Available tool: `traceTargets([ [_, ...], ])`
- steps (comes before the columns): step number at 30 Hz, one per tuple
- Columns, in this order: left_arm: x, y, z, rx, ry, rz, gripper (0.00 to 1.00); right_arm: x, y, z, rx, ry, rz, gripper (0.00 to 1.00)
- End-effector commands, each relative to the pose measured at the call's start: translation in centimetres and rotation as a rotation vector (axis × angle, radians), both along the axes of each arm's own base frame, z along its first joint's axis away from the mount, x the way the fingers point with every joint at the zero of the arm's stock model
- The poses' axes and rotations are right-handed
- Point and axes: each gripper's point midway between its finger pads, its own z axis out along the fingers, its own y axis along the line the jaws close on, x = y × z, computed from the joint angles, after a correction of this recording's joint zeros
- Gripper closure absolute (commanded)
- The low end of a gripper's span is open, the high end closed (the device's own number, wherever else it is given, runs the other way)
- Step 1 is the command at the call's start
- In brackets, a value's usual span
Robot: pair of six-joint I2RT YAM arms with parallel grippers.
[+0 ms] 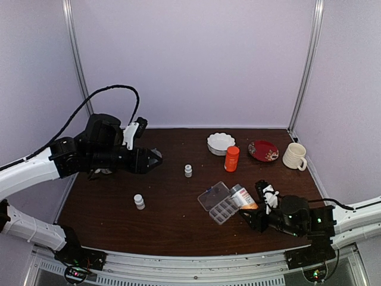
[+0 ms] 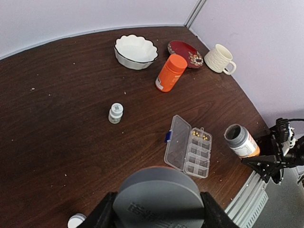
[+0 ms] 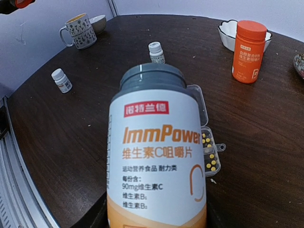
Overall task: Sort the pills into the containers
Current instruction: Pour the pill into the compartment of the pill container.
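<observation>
Got the right gripper (image 1: 255, 207) clamped, jaws partway apart, on the base of the tilted ImmPower bottle (image 3: 159, 156), just at 3 o'clock of the pill box (image 2: 176, 142). Same deal with the left gripper (image 2: 158, 213): about halfway closed on a round grey disc (image 2: 158, 194), up over the table (image 1: 119, 202) around 10 o'clock. Spotted yellowish pills (image 2: 202, 136) in the cells (image 2: 197, 159) nearest that bottle, lid flipped open.

Pills (image 3: 207, 140) seemingly partly behind labelled bottle (image 3: 159, 156)
</observation>
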Motion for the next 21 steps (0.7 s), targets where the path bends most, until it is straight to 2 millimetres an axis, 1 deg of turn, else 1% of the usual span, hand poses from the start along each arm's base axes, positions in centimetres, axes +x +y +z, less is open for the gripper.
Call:
traceTargets([
  [1,0.3,-1.4,0.9,-0.038,-0.049,-0.059,1.00,-0.3,-0.7,-2.0,0.045,0.117,-0.024,1.00],
  [5,0.4,-1.8,0.5,-0.020,-0.051,-0.076,1.00,-0.3,-1.0,-3.7,0.005,0.177,-0.035,1.00],
  [11,0.4,-2.0,-0.3,-0.001,-0.046,-0.089,1.00,-0.1,-0.6,-5.0,-0.034,0.239,-0.034,1.00],
  [16,0.3,-1.8,-0.9,0.017,-0.044,-0.088,1.00,0.0,0.0,-5.3,-0.057,0.293,-0.015,1.00],
  [21,0.4,-1.3,-1.4,0.043,-0.045,-0.080,1.00,0.3,0.3,-4.7,-0.059,0.303,-0.017,1.00],
])
